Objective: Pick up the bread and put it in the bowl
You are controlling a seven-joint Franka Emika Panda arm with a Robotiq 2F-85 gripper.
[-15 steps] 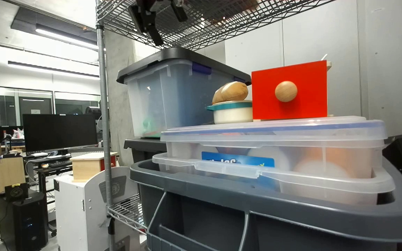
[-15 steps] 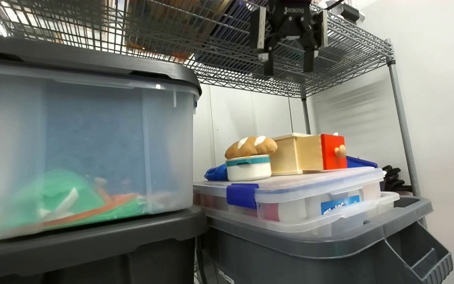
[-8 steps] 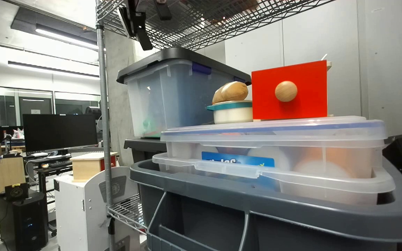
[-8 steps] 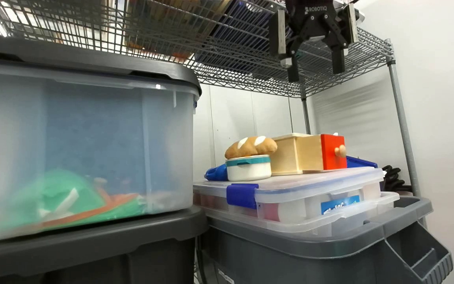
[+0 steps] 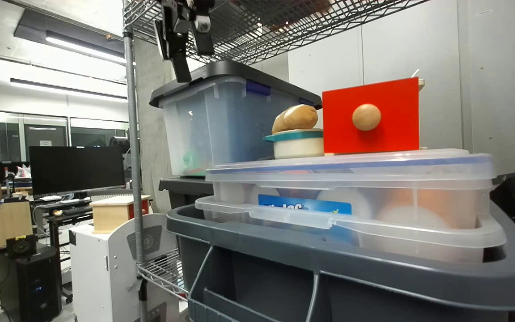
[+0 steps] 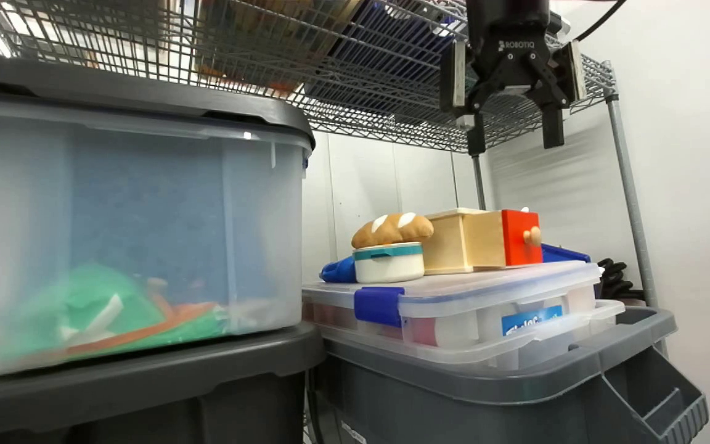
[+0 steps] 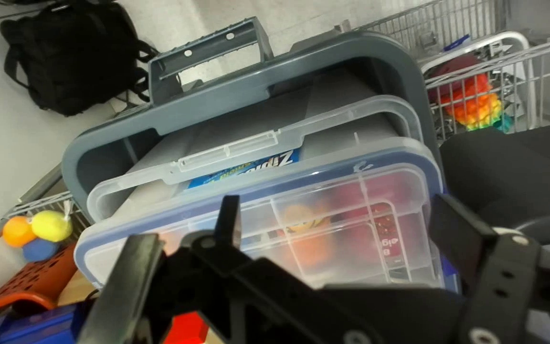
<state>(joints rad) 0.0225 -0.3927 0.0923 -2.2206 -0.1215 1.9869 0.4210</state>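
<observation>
The bread (image 5: 295, 118) is a brown plush loaf with white marks. In both exterior views, the bread (image 6: 393, 230) lies on top of a white round bowl-like pot with a teal rim (image 6: 389, 266), whose wall (image 5: 300, 146) also shows. I cannot tell whether the pot is open under the bread. My gripper (image 6: 514, 139) is open and empty, well above the bread and apart from it. In an exterior view the gripper (image 5: 194, 62) hangs below the upper shelf. In the wrist view the gripper (image 7: 341, 220) spans over the clear bin's lid; bread and pot are hidden there.
A wooden box with a red drawer (image 5: 389, 100) stands beside the pot on a clear lidded bin (image 6: 490, 280). That sits in a grey tote (image 6: 472, 388). A tall clear bin (image 6: 145, 203) stands at the left. A wire shelf (image 6: 361, 86) hangs overhead, with posts (image 6: 629, 185).
My gripper has moved right and then down in an exterior view, staying open. The bread, pot and box have not moved.
</observation>
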